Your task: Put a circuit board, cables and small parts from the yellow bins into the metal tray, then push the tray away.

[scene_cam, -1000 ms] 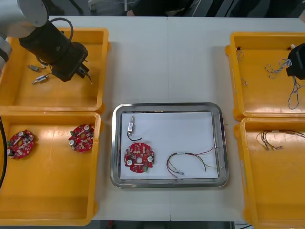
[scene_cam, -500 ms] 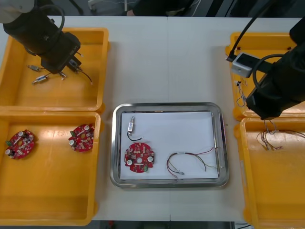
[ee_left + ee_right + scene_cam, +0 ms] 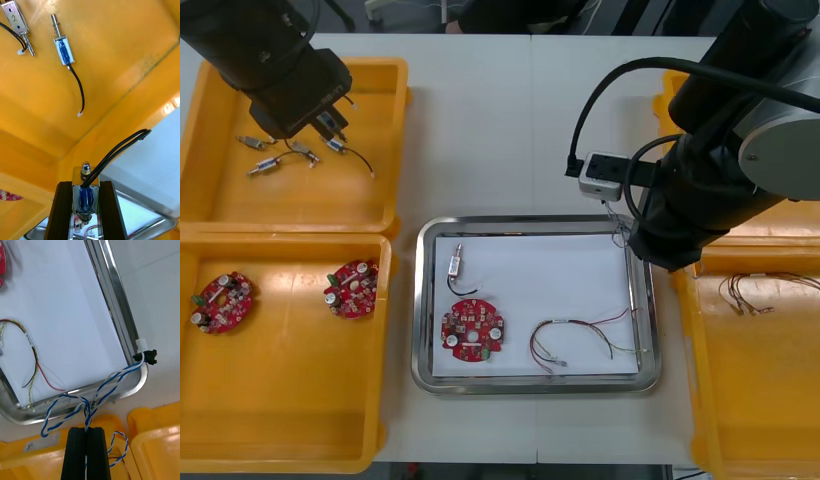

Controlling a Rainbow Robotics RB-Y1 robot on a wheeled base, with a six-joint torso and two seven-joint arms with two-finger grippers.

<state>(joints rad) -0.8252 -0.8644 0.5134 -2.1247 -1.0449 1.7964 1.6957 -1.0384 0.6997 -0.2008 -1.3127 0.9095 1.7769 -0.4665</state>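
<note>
Over the metal tray's [image 3: 118,303] corner our right gripper [image 3: 88,429] pinches the twisted cable [image 3: 108,384], which we should lower inside and release; our left gripper's [image 3: 85,183] fingers [image 3: 62,210] clamp a small metal part [image 3: 85,197].

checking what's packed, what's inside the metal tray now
One red circuit board, a small metal part and a red and yellow cable lie in the metal tray. The right arm covers its far right corner, where the right gripper holds a blue and white cable.
</note>
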